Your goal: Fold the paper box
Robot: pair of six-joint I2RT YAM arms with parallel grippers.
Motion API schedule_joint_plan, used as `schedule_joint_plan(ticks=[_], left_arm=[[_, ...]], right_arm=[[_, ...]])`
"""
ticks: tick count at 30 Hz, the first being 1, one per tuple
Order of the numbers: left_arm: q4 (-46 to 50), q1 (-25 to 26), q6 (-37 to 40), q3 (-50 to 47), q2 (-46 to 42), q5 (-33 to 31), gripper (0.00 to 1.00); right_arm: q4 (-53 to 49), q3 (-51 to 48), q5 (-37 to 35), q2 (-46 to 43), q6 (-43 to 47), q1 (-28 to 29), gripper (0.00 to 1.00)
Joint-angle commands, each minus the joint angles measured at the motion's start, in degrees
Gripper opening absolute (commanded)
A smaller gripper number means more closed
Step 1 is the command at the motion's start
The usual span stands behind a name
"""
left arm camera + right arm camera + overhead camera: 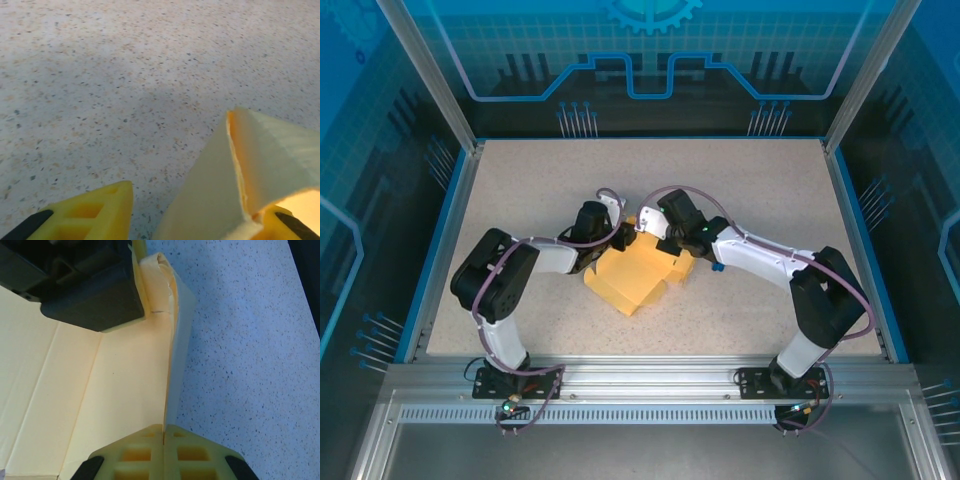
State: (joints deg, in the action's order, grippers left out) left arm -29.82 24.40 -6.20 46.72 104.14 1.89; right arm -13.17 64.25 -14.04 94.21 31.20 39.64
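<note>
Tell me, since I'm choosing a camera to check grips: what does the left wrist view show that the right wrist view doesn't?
Left wrist: the left gripper, fingers apart, with a folded corner of the box lying against one finger. Right wrist: the right gripper shut on an upright flap, with flat creased panels beside it. Both: the pale yellow box and the speckled table.
</note>
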Motion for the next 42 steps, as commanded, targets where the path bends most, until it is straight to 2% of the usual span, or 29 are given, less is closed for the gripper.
schedule_joint_plan(ticks=[1, 3, 5, 14, 20, 26, 34, 42], left_arm=[[3.13, -0.98, -4.33, 0.9, -1.04, -14.03, 0.36], [4.54, -0.25, -4.34, 1.66, -0.8, -17.24, 0.34], [4.56, 0.12, -4.04, 1.84, -0.64, -17.35, 0.34], [1.21, 0.25, 0.51, 0.08, -2.29, -3.66, 0.47], [-1.44, 0.31, 1.55, -3.67, -5.04, 0.13, 0.56], [0.62, 0.26, 1.87, -5.61, -6.75, 2.74, 0.63], [3.09, 0.3, 1.62, -5.26, -3.74, 3.93, 0.64], [5.49, 1.05, 2.16, -1.38, 1.04, 0.84, 0.6]], right_arm=[[-3.96, -1.09, 2.96, -1.48, -0.52, 1.38, 0.0], [-3.73, -1.53, 2.96, -1.73, -0.86, 1.6, 0.0], [-3.41, -1.83, 2.75, -1.99, -1.2, 1.58, 0.0], [-1.76, -0.53, -1.46, -1.94, -4.38, 0.34, 0.0], [-2.12, 0.25, -2.32, -1.84, -4.86, -0.14, 0.0], [-2.12, 0.26, -2.46, -2.1, -5.11, -0.7, 0.0], [-1.93, 0.33, -2.33, -2.02, -5.12, -0.97, 0.0], [-2.1, 0.31, -1.8, -2.11, -5.27, -1.0, 0.0]])
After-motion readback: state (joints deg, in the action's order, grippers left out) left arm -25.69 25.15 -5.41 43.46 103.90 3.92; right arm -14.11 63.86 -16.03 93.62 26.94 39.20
